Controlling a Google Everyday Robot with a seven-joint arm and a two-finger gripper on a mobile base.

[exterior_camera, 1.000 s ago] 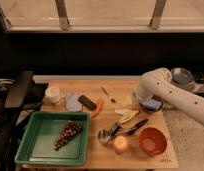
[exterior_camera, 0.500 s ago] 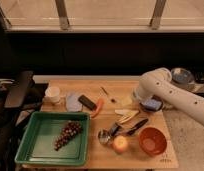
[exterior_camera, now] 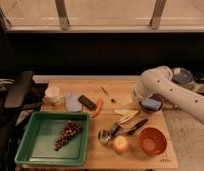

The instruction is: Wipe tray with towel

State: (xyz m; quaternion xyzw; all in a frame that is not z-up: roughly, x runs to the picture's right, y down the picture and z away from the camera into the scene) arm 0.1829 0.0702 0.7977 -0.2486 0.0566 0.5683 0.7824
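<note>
Far right of rounded-rim tray (exterior_camera: 42, 134) and soft towel (exterior_camera: 73, 102) hangs end effector (exterior_camera: 148, 100).

No writing I can read anywhere around my hand.

My gripper (exterior_camera: 146, 99) hangs over the right side of the wooden table (exterior_camera: 102, 159), just above the blue pad (exterior_camera: 152, 103) in its dark bowl (exterior_camera: 158, 108). Nearer the front edge than my gripper, just past the orange-red bowl (exterior_camera: 153, 141), a small dark mark (exterior_camera: 165, 161) sits on the tabletop, too small to read.
</note>
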